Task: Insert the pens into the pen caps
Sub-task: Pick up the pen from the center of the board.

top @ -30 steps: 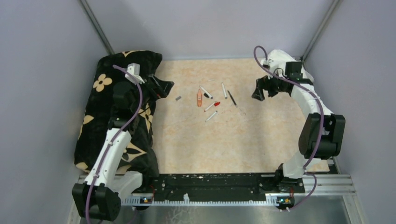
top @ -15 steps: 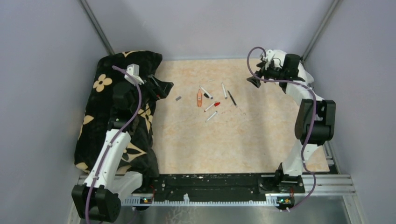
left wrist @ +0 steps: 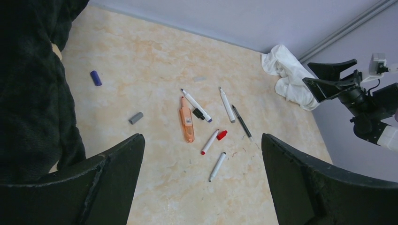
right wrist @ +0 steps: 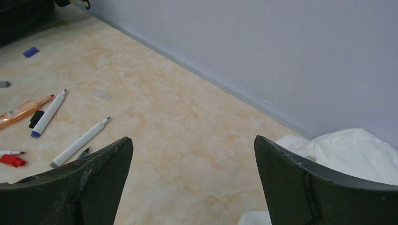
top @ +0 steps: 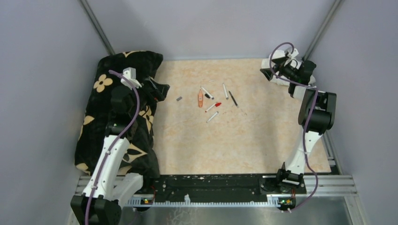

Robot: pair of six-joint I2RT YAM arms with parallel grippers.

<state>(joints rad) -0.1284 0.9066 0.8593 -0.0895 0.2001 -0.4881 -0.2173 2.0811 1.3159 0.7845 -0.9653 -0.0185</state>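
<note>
Several thin white pens (top: 212,101) lie loose mid-table beside an orange highlighter (top: 200,99). In the left wrist view I see the highlighter (left wrist: 187,125), a purple-tipped pen (left wrist: 197,105), a red-tipped pen (left wrist: 209,142), another white pen (left wrist: 217,166), a thin black pen (left wrist: 241,124), and red (left wrist: 222,135), black (left wrist: 199,114), grey (left wrist: 136,118) and blue (left wrist: 95,78) caps. My left gripper (top: 159,89) is open and empty, left of the pens over the cushion's edge. My right gripper (top: 265,74) is open and empty at the far right corner.
A black cushion with tan flowers (top: 108,112) covers the table's left side. A crumpled white cloth (left wrist: 291,77) lies in the far right corner below my right gripper and also shows in the right wrist view (right wrist: 347,150). Grey walls enclose three sides.
My right arm has drawn back from the pens toward the far right corner, gripper still open. My left arm has shifted slightly left. The pens and caps have not moved.
</note>
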